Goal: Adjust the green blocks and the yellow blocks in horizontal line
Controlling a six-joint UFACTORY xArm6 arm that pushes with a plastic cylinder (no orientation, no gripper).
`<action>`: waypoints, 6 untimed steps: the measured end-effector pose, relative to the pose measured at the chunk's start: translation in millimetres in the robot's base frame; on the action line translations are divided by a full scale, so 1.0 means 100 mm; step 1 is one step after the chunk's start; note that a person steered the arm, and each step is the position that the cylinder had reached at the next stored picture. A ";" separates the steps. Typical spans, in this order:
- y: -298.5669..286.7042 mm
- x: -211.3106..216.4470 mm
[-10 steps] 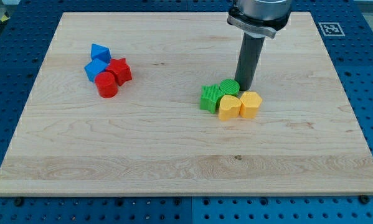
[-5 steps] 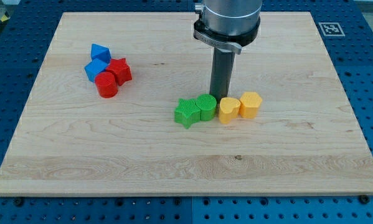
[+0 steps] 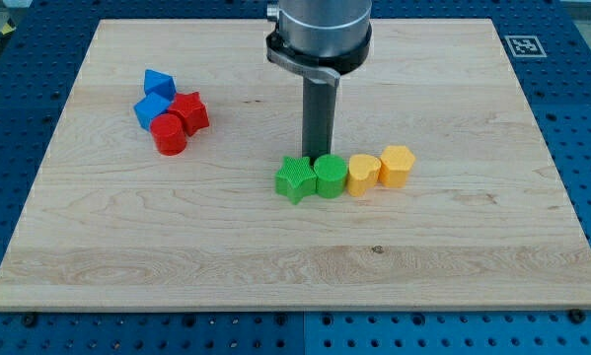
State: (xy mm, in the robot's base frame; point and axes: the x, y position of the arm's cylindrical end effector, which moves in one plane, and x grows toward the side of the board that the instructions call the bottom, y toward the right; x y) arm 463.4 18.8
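A green star block (image 3: pixel 294 181), a green cylinder (image 3: pixel 331 177), a yellow heart-like block (image 3: pixel 363 175) and a yellow block (image 3: pixel 398 166) lie in a row near the board's middle, running left to right and rising slightly toward the right. The blocks touch or nearly touch each other. My tip (image 3: pixel 317 158) stands just above the row, behind the gap between the green star and the green cylinder, touching or almost touching them.
A cluster of two blue blocks (image 3: pixel 155 97), a red star (image 3: pixel 189 111) and a red cylinder (image 3: pixel 168 134) sits at the upper left of the wooden board (image 3: pixel 275 256). A fiducial tag (image 3: pixel 524 44) marks the board's upper right corner.
My tip has moved left along the top of the row. The green blocks were pushed left and down from their clump beside the yellow ones, and now line up with them.
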 end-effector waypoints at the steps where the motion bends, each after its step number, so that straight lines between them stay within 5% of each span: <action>1: 0.00 0.01; 3: 0.10 -0.32; 6: 0.58 -0.09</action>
State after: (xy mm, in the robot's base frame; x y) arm 454.6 76.5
